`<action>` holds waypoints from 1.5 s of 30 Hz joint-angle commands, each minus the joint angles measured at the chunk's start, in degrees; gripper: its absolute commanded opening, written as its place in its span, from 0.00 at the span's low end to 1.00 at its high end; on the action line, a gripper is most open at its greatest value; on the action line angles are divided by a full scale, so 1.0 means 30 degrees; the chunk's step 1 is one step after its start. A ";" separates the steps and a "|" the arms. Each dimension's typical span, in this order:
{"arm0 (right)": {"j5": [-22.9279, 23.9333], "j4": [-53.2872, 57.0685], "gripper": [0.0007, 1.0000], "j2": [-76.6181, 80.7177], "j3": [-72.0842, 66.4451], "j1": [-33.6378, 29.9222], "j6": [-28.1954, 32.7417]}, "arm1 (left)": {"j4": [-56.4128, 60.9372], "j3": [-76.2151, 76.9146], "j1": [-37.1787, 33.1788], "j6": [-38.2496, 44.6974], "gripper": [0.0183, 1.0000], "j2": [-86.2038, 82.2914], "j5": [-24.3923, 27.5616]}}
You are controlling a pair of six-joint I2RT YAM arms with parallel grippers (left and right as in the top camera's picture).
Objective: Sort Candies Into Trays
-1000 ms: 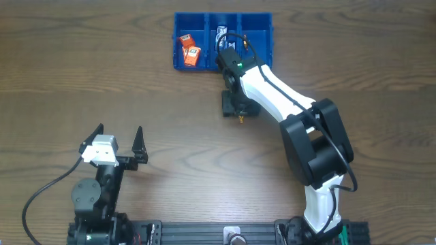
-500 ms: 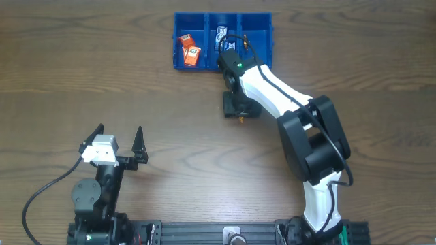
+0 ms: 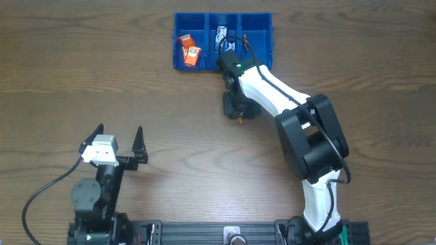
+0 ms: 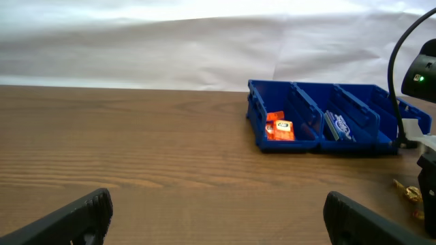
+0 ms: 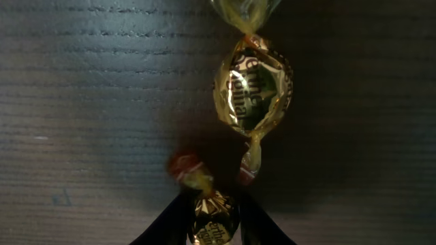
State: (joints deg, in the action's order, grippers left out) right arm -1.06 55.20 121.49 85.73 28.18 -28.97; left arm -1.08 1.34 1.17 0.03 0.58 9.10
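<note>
My right pincer [image 5: 212, 218] is pinched narrow on a gold-wrapped candy [image 5: 216, 230]. I judge it light, with crinkly, slick foil, best held across the firm middle, not the twisted tails. A second gold candy [image 5: 253, 92] lies on the table [image 5: 82, 102] just ahead of the pincer. My catch is cut off, so grip depth is unclear.

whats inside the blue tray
In the blue tray: orange candies in the left compartment, a blue-and-white wrapped piece in the middle. The right compartment has a gold-wrapped candy by its left wall; the right arm covers its near part.
</note>
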 commanded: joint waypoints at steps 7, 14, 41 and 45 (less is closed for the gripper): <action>0.0321 -0.0131 0.20 0.0189 -0.0073 -0.0189 -0.0335 | -0.0780 -0.0357 -0.0102 0.0066 1.00 -0.0138 0.0415; 0.0692 -0.0102 0.19 -0.1537 -0.0029 -0.0189 -0.0328 | -0.0780 -0.0357 -0.0102 0.0066 1.00 -0.0138 0.0415; 0.6623 -0.1188 0.21 -0.1093 0.9063 -0.2215 0.0481 | -0.0780 -0.0357 -0.0102 0.0066 1.00 -0.0138 0.0415; 0.6623 -0.1282 0.21 -0.0146 0.9056 -0.2331 0.0546 | -0.0772 -0.0357 -0.0102 0.0066 1.00 -0.0138 0.0415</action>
State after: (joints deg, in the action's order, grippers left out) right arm 17.67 51.59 119.04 112.44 21.82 -28.12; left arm -1.10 1.34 1.17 0.03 0.58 9.10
